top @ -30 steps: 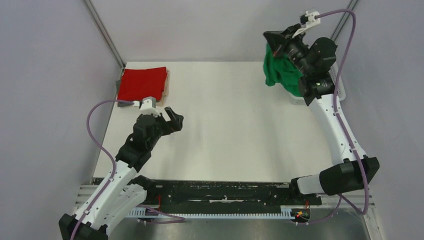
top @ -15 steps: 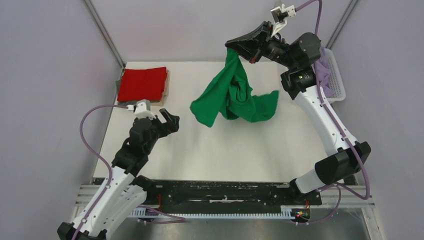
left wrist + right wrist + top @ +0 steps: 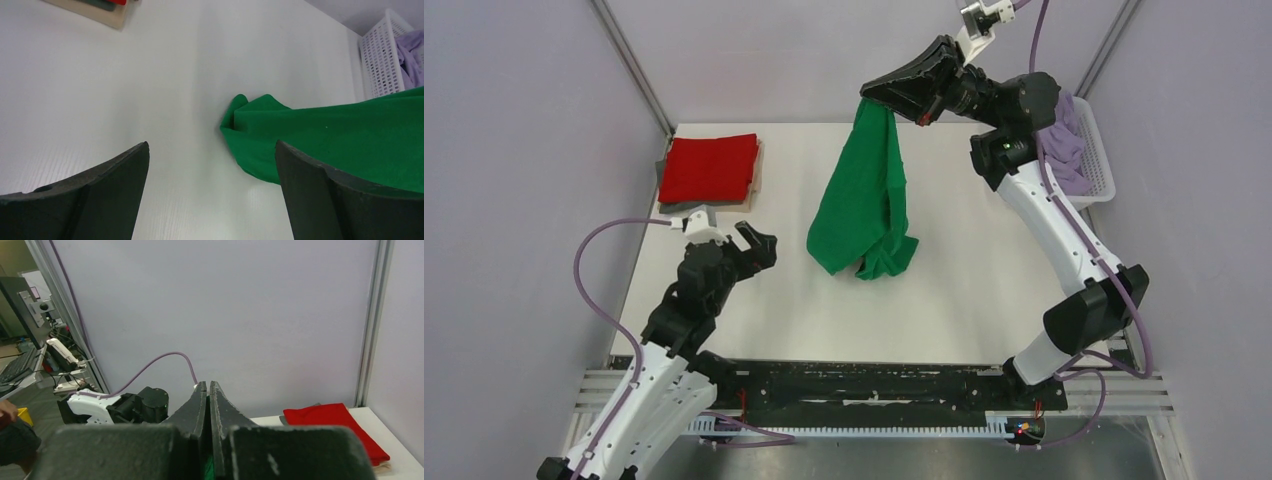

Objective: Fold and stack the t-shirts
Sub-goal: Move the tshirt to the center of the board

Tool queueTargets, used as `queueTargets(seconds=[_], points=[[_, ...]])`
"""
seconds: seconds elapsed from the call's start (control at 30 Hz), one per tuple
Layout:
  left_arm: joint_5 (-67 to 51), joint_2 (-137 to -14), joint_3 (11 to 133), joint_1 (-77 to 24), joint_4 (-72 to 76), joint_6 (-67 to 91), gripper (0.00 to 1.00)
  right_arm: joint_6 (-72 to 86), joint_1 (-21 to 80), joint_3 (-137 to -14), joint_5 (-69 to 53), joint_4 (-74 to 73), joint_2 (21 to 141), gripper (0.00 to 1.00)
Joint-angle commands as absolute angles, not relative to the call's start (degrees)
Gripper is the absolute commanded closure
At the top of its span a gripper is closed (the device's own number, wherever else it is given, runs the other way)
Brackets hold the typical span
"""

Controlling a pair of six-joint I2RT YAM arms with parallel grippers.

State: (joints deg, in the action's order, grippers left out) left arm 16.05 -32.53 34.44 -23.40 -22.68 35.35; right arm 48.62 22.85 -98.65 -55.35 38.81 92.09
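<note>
Top external: I see right gripper (image 3: 871,98) held high over table, jaws pinched tight on top edge of bright green cloth t-shirt (image 3: 860,195); shirt hangs, lower end free above white table (image 3: 984,290). Left gripper (image 3: 760,246) jaws spread wide, holding nothing, near green hem, not touching. Folded red t-shirt (image 3: 709,165) at far-left corner; lavender t-shirt (image 3: 1064,145) in white mesh basket (image 3: 1106,170)

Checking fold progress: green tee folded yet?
Unfolded: green tee hangs bunched from the shut right gripper, lower end in the air over the table.
</note>
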Motion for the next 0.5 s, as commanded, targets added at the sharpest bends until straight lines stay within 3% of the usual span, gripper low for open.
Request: queueTargets(seconds=[0.0, 0.1, 0.2, 0.3, 0.47], points=[[16.9, -33.4, 35.7, -23.5, -21.9, 38.3, 0.00, 45.2, 22.6, -99.6, -55.0, 35.6, 89.6, 1.00], [15.6, -36.0, 35.8, -23.5, -22.1, 39.0, 0.00, 30.0, 22.2, -95.8, -48.3, 15.2, 85.5, 1.00], [15.0, -38.9, 36.1, -23.5, -22.6, 39.2, 0.00, 13.0, 21.6, -89.1, -29.9, -5.2, 80.8, 1.00], [14.4, -42.0, 36.5, -23.5, -22.5, 39.6, 0.00, 7.7, 20.1, -74.2, -6.9, -9.4, 76.0, 1.00], [11.8, -48.6, 36.8, -23.5, -21.0, 40.1, 0.00, 11.0, 14.9, -62.2, 16.2, -11.6, 76.6, 1.00]])
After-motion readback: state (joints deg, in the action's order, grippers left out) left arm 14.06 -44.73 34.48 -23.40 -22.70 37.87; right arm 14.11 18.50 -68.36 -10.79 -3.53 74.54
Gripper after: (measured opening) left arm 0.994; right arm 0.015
